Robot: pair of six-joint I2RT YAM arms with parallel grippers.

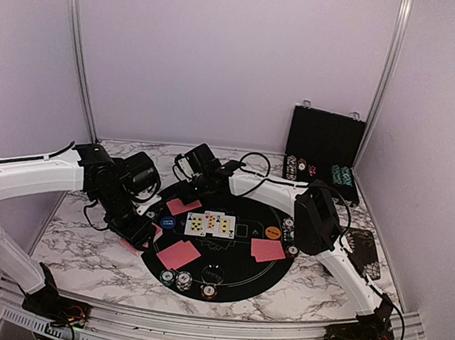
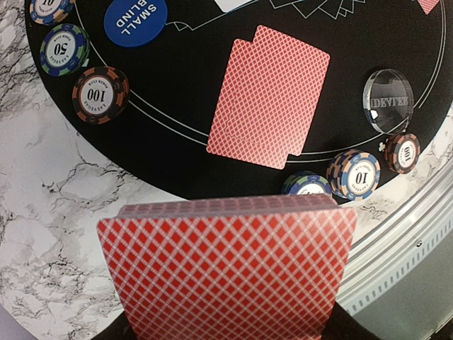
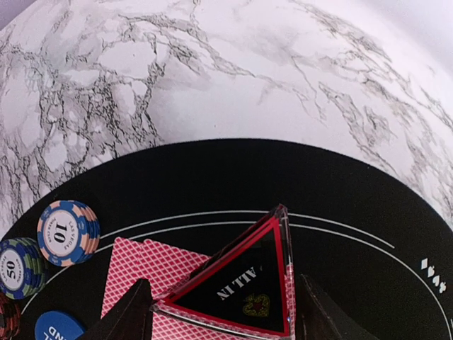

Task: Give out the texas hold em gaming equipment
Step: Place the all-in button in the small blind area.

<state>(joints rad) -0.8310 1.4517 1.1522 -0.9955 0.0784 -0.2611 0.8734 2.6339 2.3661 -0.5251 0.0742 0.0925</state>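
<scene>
Thick red lattice-backed deck (image 2: 226, 273) pinched by left gripper (image 1: 134, 239); right gripper (image 3: 223, 315) pinches glossy triangular red-edged plaque (image 3: 237, 283), lettering readable only from its wrist view.

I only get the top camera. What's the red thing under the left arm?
Observer: The left gripper holds a deck of red-backed playing cards.
Operator: What's the right one got?
Observer: The right gripper pinches a clear red-edged triangular plaque printed ALL IN.
Operator: Any numbers on the chips?
Observer: The black-and-orange striped poker chip near the edge of the round black mat reads 100.
</scene>
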